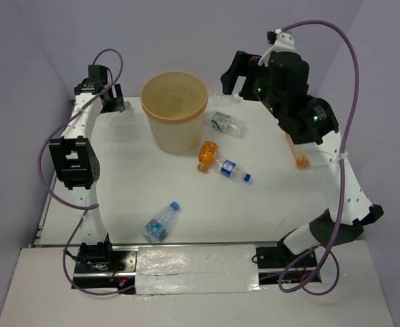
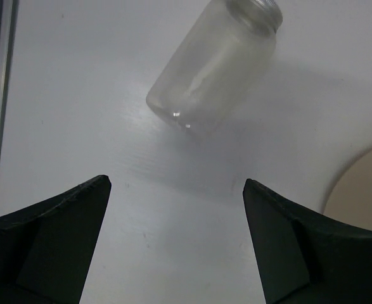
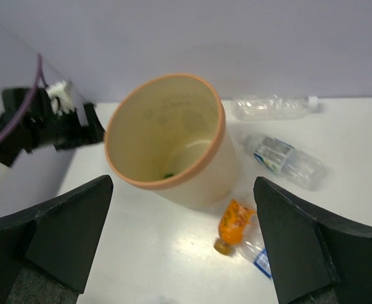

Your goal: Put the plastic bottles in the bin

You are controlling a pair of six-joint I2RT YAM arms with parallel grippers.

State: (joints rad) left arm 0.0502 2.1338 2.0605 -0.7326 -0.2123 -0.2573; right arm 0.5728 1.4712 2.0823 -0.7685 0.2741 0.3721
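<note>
The top view looks steeply down from the near side over the whole table. The left wrist view sits close above it, facing a clear bottle; the curved edge at right is probably the bin. The right wrist view, higher, shares bin and other bottles with the top view.

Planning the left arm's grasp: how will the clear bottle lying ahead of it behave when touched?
The clear bottle lies on its side, round-bodied, so a nudge would probably roll it. It looks empty, so likely light. Its glossy wall may slip.
</note>
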